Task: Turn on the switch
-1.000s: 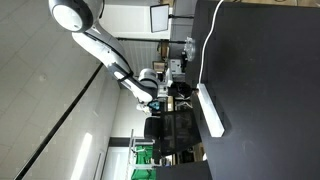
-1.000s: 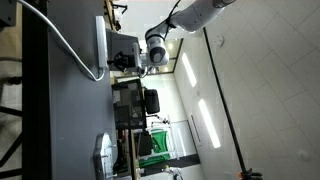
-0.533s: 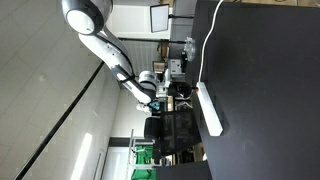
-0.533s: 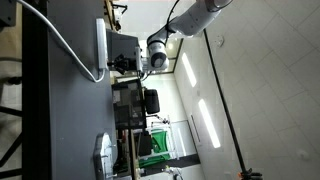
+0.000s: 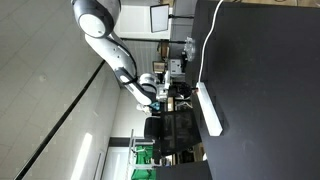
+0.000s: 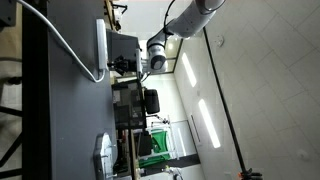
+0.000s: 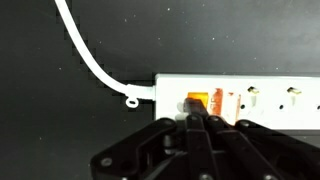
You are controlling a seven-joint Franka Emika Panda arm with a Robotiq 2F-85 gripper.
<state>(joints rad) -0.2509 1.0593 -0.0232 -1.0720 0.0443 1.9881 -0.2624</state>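
In the wrist view, the clenched hand touched the orange switch at the cord end of the strip (apparently mid-press); whether it had flipped was unclear.

Both exterior views are small, coarse and turned sideways; in an exterior view 2 long ceiling lights burn bright on the pale ceiling and the black tabletop swallows detail, and in an exterior view the white arm glares nearly blown out. The wrist view is dim and high in contrast; the dark surface shows fine speckled noise, the white power strip and cord are close to overexposed, the switch glows orange, and the gripper is a soft, unfocused black mass with faint edge highlights.
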